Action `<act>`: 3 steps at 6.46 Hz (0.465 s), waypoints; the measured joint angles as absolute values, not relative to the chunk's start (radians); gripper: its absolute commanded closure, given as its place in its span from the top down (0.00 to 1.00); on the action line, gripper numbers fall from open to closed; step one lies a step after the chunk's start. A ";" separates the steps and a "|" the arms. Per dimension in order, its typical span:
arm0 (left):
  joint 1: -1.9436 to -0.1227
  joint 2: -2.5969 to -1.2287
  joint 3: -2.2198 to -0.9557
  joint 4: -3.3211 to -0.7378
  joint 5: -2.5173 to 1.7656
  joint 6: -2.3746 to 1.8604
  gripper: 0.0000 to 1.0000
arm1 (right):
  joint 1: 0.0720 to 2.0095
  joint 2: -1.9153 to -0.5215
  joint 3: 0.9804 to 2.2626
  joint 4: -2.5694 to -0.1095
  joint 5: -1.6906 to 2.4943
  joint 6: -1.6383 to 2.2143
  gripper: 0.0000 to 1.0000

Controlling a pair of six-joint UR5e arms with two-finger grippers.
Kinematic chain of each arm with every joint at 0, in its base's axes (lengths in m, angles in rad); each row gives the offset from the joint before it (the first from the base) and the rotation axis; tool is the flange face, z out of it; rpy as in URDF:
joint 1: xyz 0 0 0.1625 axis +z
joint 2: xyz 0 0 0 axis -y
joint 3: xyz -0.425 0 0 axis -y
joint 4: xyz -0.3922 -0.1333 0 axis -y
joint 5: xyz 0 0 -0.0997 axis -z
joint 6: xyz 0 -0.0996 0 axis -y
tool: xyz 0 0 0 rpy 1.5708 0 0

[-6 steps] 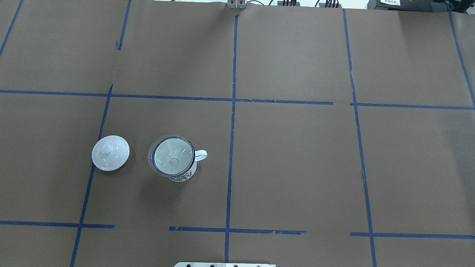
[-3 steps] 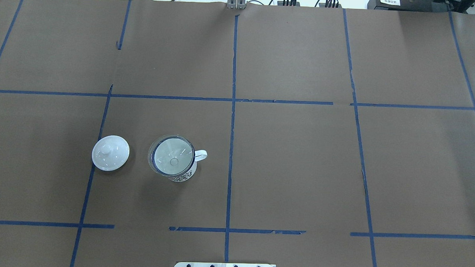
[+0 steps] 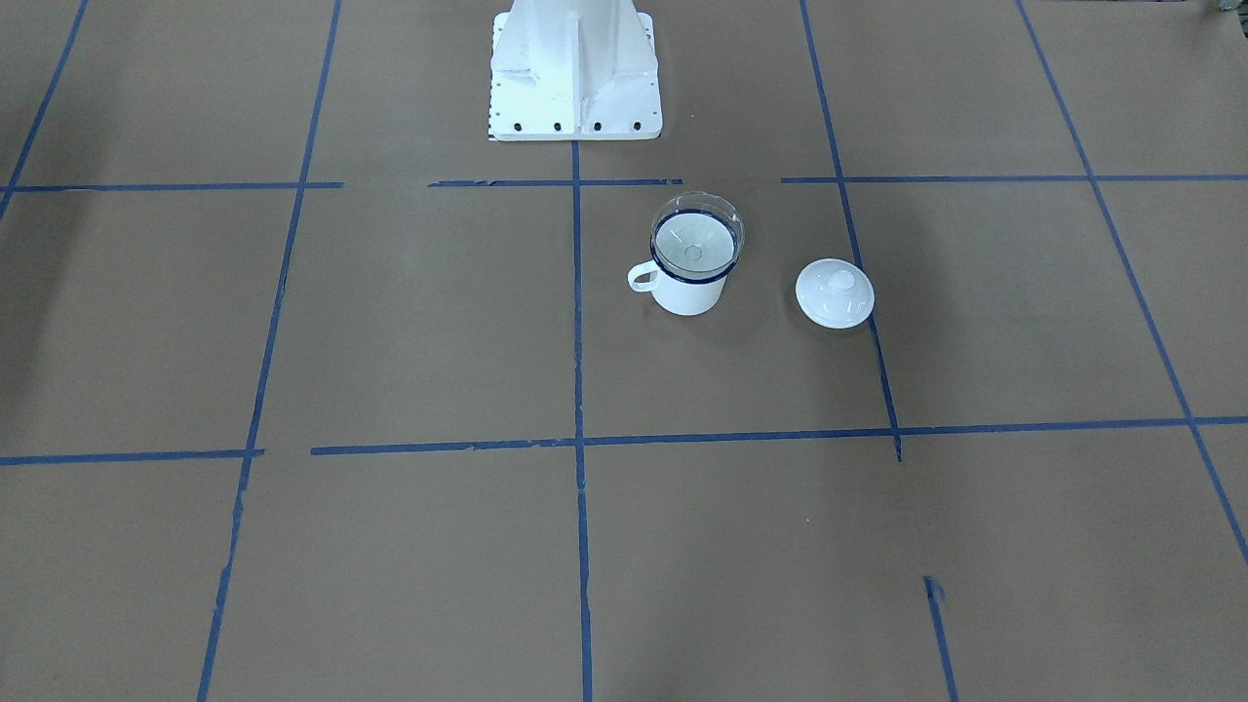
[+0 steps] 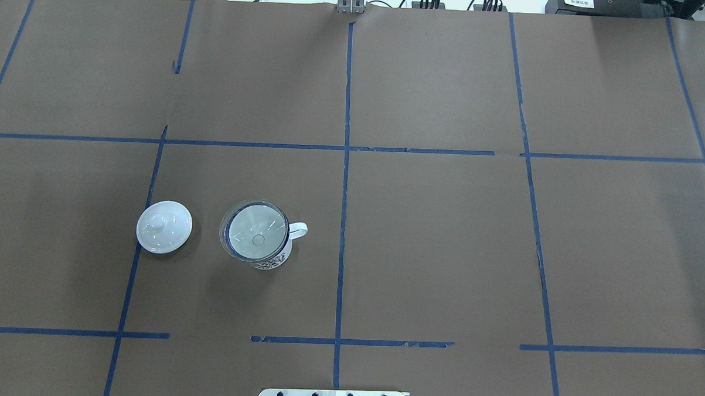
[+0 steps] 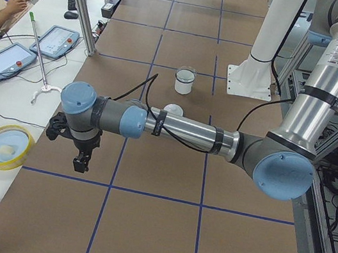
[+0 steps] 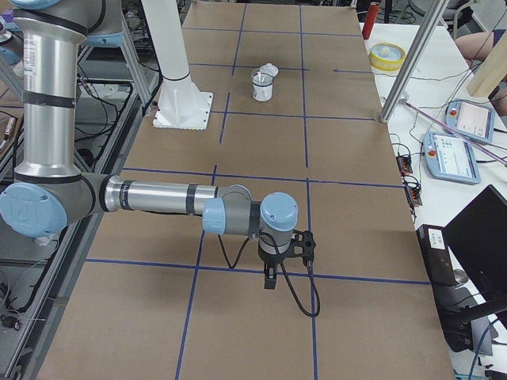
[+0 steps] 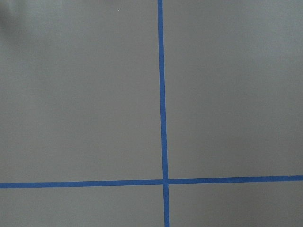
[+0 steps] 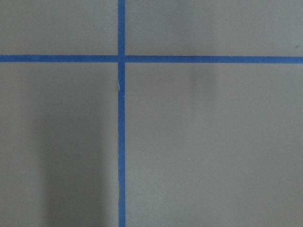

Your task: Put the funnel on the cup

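Brown table (image 4: 444, 254), clear funnel (image 4: 256, 233) atop blue-rimmed cup (image 4: 273, 261), left end effector (image 5: 80, 162), right end effector (image 6: 270, 280), openness unclear

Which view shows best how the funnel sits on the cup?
The exterior front-facing view: the funnel shows its clear rim and cone seated in the cup, whose side is visible below. The overhead view looks nearly straight down on it. Both side views show it small and far away. The wrist views miss it.
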State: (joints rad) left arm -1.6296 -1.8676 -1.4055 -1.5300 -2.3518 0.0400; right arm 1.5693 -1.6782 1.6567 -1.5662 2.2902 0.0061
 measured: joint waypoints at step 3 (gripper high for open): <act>-1.642 -1.845 -1.423 -1.526 -2.333 0.109 0.99 | 1.569 -1.678 1.657 -1.566 2.290 0.006 1.00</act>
